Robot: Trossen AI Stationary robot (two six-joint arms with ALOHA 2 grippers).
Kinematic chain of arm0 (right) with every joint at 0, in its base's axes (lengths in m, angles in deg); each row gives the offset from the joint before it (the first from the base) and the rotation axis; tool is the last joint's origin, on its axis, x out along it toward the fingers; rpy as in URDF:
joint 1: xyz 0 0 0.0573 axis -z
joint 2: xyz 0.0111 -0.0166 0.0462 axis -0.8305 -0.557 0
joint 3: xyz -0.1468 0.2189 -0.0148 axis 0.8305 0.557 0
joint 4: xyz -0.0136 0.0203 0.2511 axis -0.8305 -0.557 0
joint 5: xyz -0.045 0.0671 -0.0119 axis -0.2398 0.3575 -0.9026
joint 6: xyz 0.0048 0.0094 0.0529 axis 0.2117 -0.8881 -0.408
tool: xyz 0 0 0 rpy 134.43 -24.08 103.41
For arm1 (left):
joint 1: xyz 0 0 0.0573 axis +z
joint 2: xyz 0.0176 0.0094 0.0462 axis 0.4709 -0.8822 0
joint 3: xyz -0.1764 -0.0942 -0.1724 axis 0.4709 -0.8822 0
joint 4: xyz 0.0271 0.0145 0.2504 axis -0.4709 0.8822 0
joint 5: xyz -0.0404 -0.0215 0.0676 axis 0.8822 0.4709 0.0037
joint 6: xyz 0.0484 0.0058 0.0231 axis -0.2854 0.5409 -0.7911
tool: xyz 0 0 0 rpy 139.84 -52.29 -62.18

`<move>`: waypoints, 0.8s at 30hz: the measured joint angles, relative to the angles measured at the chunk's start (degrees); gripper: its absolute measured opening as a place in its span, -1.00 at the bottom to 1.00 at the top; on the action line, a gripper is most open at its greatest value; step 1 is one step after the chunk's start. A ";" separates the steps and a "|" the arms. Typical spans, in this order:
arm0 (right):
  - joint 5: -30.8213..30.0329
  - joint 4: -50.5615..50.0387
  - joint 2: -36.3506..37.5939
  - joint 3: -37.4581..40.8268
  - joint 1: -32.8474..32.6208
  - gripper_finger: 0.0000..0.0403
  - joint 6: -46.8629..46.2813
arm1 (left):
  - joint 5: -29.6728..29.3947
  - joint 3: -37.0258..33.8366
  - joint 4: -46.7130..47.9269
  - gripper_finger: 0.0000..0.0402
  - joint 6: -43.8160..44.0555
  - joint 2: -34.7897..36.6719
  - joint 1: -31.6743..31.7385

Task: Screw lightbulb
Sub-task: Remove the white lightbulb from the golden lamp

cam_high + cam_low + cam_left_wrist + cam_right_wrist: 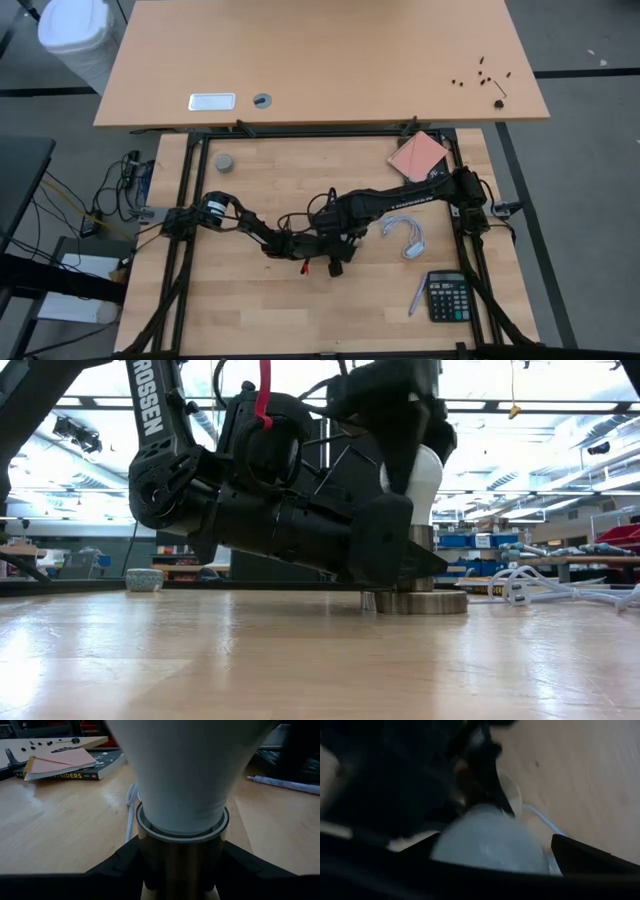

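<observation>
The white lightbulb (427,478) stands upright with its neck (182,795) in the brass socket (420,545). The socket's round base (420,602) rests on the table. My left gripper (182,870) comes in low and nearly level and is shut on the socket. My right gripper (405,430) hangs above, pointing down. It is open, with a finger on either side of the bulb's rounded head (490,842) and a gap showing beside one finger (582,855). In the high view both arms meet at mid-table (320,248) and hide the bulb. My left gripper pinches the socket's brass barrel (180,855) between its two fingers (120,867), just below the rim where the bulb's neck enters. The fingers come nearly level, low over the table. The socket stands upright on its base.
A white cord (405,238) loops to the right of the socket. A book under a pink pad (418,157) lies at the far right. A calculator (448,296) and a pen (417,297) are near right, and a grey cap (225,162) is far left.
</observation>
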 joint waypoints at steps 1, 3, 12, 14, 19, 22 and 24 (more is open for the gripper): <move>-0.46 1.34 0.02 0.33 -0.13 0.89 -1.12 | 0.00 0.00 0.02 -0.06 0.00 0.00 0.00; -1.18 2.75 0.04 1.09 -0.26 0.88 -2.48 | 0.00 0.00 -0.05 -0.06 0.04 0.00 0.00; -3.73 3.77 0.09 2.49 -1.33 0.87 -3.21 | 0.04 0.00 0.06 -0.06 0.13 0.00 -0.02; -4.95 3.99 0.51 2.54 -1.66 0.88 -3.12 | 0.08 0.00 0.06 -0.06 0.17 0.00 -0.07; -9.75 5.85 4.76 3.69 -2.71 0.88 -3.18 | 0.11 0.02 0.06 -0.06 0.17 0.00 -0.07; -11.20 10.31 9.36 7.83 -3.16 0.90 -3.78 | 0.09 0.02 0.07 -0.06 0.16 0.00 -0.07; -11.19 14.86 12.34 12.07 -3.35 0.91 -4.60 | 0.10 0.02 0.07 -0.06 0.15 0.00 -0.08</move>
